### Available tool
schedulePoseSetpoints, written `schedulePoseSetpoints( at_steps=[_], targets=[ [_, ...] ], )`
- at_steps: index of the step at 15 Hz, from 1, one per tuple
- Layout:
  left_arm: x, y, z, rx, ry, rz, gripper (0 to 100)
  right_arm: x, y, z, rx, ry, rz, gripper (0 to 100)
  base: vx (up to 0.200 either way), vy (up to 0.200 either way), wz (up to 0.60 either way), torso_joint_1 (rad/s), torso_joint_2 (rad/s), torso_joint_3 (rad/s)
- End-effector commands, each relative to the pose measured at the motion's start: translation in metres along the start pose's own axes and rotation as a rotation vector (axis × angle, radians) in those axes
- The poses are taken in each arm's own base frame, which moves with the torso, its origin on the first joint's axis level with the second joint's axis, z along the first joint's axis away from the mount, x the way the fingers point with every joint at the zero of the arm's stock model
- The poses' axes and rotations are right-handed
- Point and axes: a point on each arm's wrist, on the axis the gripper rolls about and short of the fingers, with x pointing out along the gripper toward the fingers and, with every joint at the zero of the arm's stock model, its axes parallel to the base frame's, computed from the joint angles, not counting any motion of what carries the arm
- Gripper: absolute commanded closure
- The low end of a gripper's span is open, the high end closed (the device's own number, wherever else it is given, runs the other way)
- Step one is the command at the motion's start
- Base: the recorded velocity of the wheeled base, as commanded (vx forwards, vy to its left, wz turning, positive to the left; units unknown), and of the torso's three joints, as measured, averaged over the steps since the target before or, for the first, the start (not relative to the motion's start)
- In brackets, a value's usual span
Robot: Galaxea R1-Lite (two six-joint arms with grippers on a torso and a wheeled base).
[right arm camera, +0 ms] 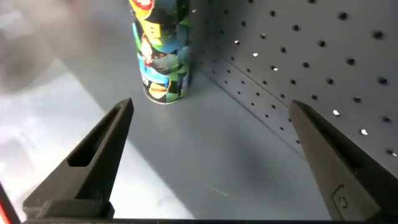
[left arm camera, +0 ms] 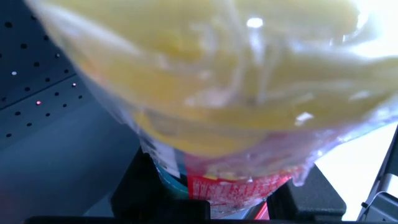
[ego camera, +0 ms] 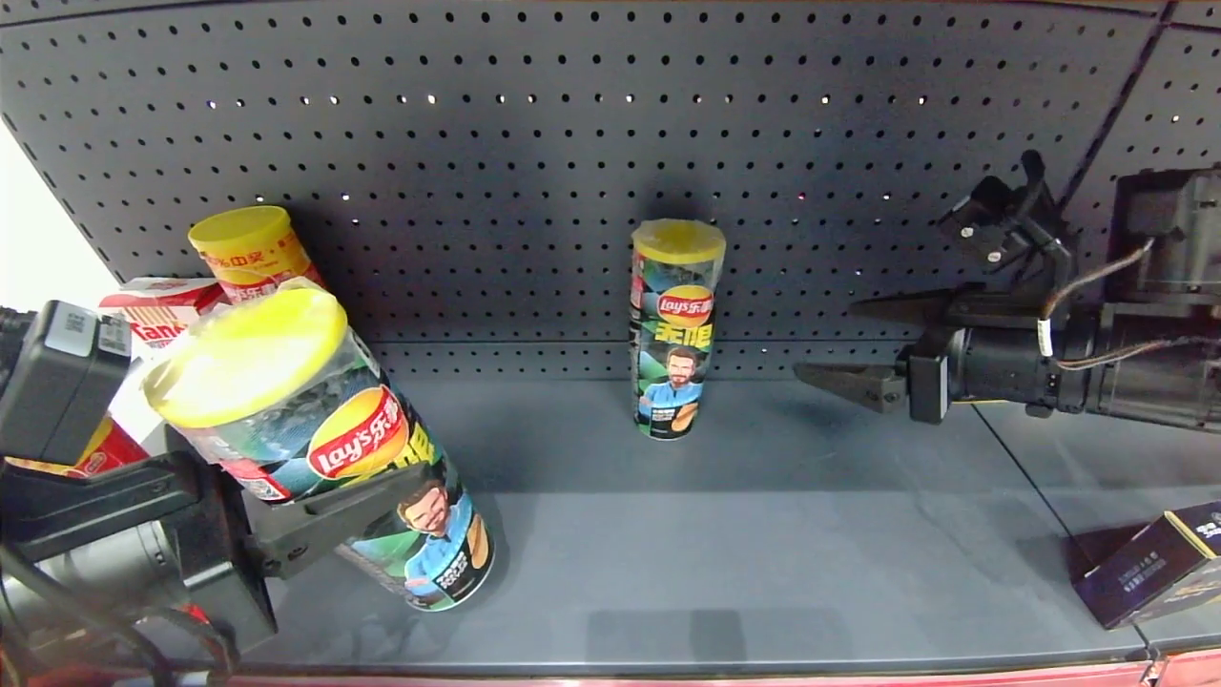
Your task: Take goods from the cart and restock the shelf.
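A chips can [ego camera: 324, 439] with a yellow lid leans tilted over the front left of the dark shelf [ego camera: 763, 563], its lower end at the shelf floor. My left gripper [ego camera: 315, 520] is shut on its middle; the can's lid [left arm camera: 236, 68] looms close in the left wrist view. A second, matching chips can [ego camera: 675, 329] stands upright by the pegboard back wall, also seen as the can [right arm camera: 163, 53] ahead of my right arm. My right gripper [ego camera: 844, 343] hangs open to the right of that can, apart from it, with bare shelf between its fingers [right arm camera: 93, 162].
Behind the held can stand another yellow-lidded can [ego camera: 253, 253] and a red-and-white box [ego camera: 157, 310]. A dark box [ego camera: 1149, 568] lies at the shelf's front right. The perforated back wall [ego camera: 572, 143] closes the rear. The shelf's red front edge [ego camera: 668, 677] runs along the bottom.
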Motion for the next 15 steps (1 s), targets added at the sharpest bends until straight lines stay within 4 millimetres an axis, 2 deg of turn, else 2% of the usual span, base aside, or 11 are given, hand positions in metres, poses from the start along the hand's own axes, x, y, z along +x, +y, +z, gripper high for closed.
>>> schedulePoseSetpoints(
  at_steps=[1, 3, 5, 9, 15],
  targets=[
    [0.000, 0.000, 0.000, 0.001, -0.001, 0.000, 100, 0.009, -0.003, 0.006, -0.004, -0.002, 0.032, 0, 0.000, 0.000, 0.00, 0.000, 0.00, 0.000],
    [0.000, 0.000, -0.001, 0.000, 0.002, 0.002, 100, 0.021, -0.009, 0.006, -0.006, -0.043, 0.127, 0, 0.000, 0.000, 0.00, 0.000, 0.00, 0.000],
    [0.000, 0.000, -0.003, -0.004, 0.008, 0.001, 100, 0.028, -0.011, 0.005, -0.011, -0.055, 0.136, 0, 0.000, 0.000, 0.00, 0.000, 0.00, 0.000],
    [0.000, 0.000, -0.001, -0.002, 0.004, 0.003, 100, 0.050, -0.019, -0.006, -0.026, -0.144, 0.326, 0, 0.000, 0.000, 0.00, 0.000, 0.00, 0.000],
    [0.000, 0.000, -0.002, -0.003, 0.006, 0.005, 100, 0.078, -0.019, -0.010, -0.049, -0.185, 0.373, 0, 0.000, 0.000, 0.00, 0.000, 0.00, 0.000]
  ],
)
